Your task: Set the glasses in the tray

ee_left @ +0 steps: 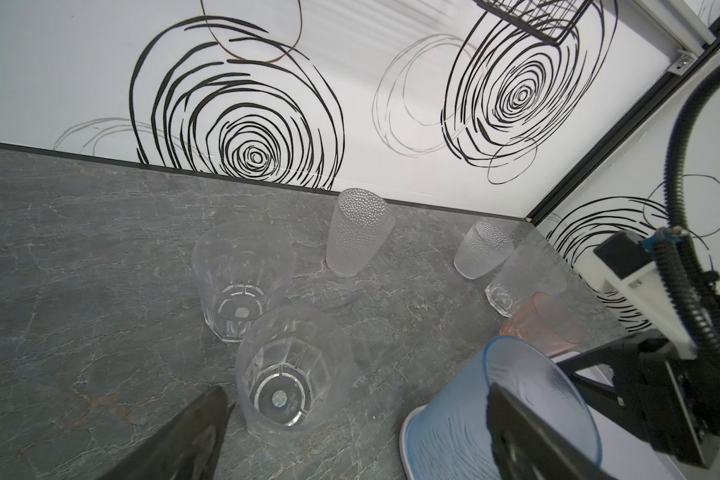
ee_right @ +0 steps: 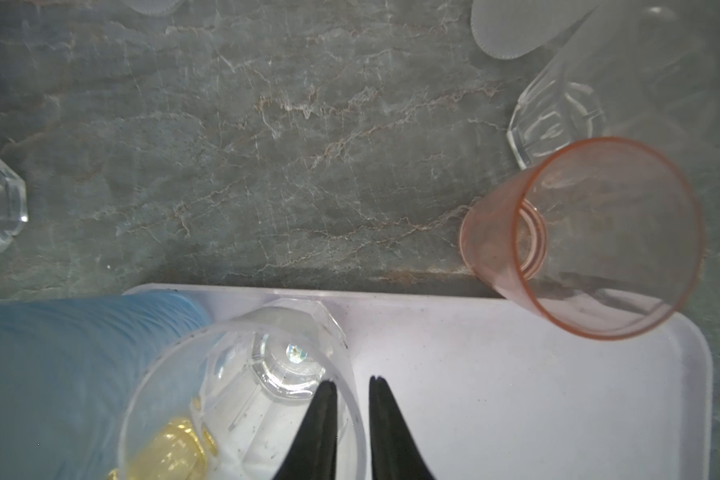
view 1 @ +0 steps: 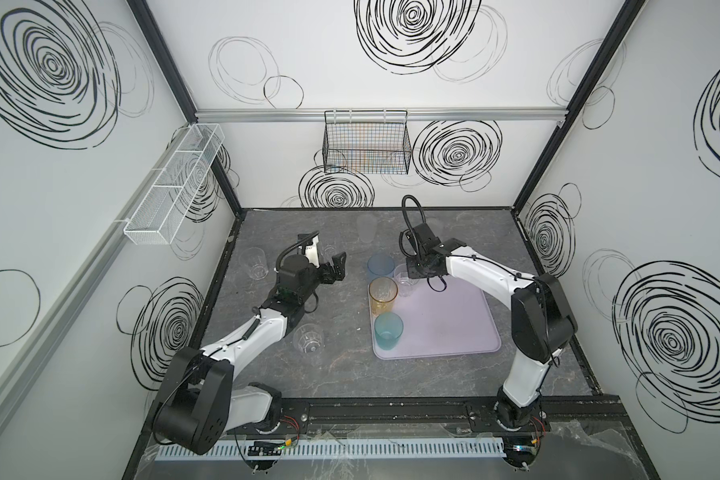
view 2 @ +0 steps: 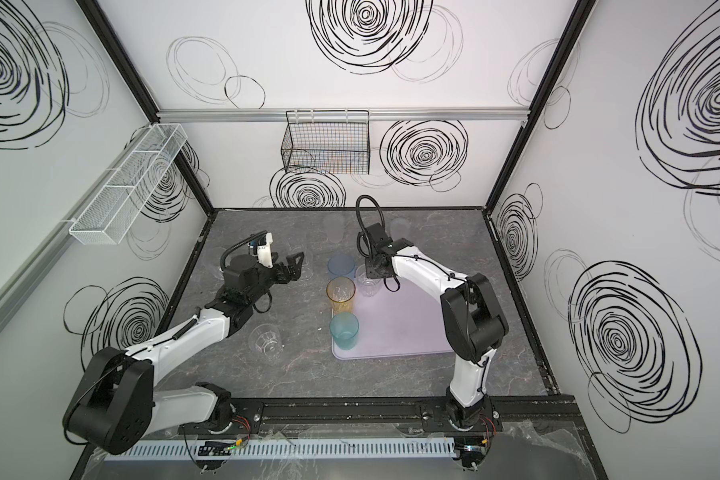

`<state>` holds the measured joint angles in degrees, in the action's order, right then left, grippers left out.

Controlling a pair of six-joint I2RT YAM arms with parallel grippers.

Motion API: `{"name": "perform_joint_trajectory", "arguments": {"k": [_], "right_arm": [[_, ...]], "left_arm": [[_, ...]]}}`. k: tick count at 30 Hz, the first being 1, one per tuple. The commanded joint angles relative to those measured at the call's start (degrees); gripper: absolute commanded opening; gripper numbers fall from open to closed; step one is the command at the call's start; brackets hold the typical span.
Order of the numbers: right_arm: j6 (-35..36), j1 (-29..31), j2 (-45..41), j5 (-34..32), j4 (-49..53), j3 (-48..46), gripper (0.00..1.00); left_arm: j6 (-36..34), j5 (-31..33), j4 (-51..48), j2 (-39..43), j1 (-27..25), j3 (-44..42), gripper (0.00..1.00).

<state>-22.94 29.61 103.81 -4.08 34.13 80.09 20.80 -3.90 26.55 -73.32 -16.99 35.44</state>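
Tray (view 1: 445,328) holds four glasses (view 1: 383,296) (pink glass (ee_right: 591,232) just outside).

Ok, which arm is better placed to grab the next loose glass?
Left, likely: the left gripper is wide open, hovering high, with a clear faceted glass ahead and below on the table. The right gripper straddles the rim of a tumbler on the tray, jaws narrowly parted.
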Motion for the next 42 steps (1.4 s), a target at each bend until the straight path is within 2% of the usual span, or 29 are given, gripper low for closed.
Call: {"name": "perform_joint_trajectory", "arguments": {"k": [1, 7, 16, 21, 24, 29, 37, 42], "right_arm": [[-0.8, -1.0, -3.4, -1.0, 2.5, 3.3, 0.23], [-3.2, -5.9, -4.6, 3.6, 0.9, 5.1, 0.32], [-14.4, -21.7, -5.9, 12.5, -13.0, -0.1, 0.5], [-18.0, -28.1, -1.3, 17.3, -15.4, 0.4, 0.52], [-17.5, -29.2, 3.0, 18.9, -14.2, 3.5, 0.51], [-16.7, -29.4, 8.3, 20.1, -12.8, 7.2, 0.5], [-16.6, -29.3, 12.5, 20.8, -13.6, 8.3, 0.47], [-16.3, -29.3, 12.9, 20.3, -13.6, 8.4, 0.39]], "left_arm": [[-1.5, 1.0, -0.2, 1.2, -0.7, 1.5, 0.99], [-2.0, 1.5, -3.8, 1.6, -2.7, 5.0, 0.99], [-9.2, 11.5, -13.1, 0.4, -10.6, 11.8, 0.99], [-15.2, 16.3, -17.8, -0.7, -13.3, 16.2, 0.98], [-16.7, 16.7, -17.8, -1.5, -15.2, 16.9, 0.96], [-15.6, 15.5, -15.7, -2.2, -15.5, 15.0, 0.96], [-16.2, 16.4, -14.4, -2.1, -13.7, 13.4, 0.96], [-16.2, 16.0, -14.0, -2.6, -13.6, 12.9, 0.96]]}}
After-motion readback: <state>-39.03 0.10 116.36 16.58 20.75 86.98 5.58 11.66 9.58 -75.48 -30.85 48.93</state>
